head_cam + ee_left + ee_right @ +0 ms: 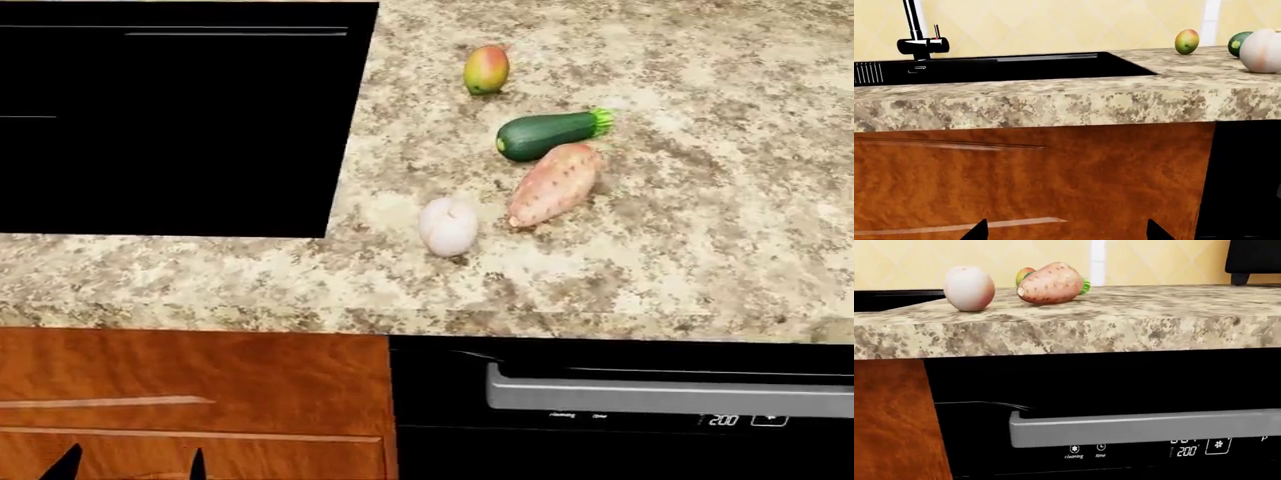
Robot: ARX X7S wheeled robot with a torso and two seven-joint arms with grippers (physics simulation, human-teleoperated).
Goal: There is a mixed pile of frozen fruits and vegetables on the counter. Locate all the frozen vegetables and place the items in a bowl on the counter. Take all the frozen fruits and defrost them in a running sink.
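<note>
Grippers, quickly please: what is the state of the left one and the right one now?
Left gripper: open, holds nothing; only the tips of its fingers show, low before the cabinet door.
Right gripper: not in view in any picture.

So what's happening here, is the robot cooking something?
Not yet. Nothing is being held. Four items lie on the counter right of the sink: a mango, a zucchini, a sweet potato and a white bulb, maybe garlic. The left gripper sits low, in front of the cabinet.
</note>
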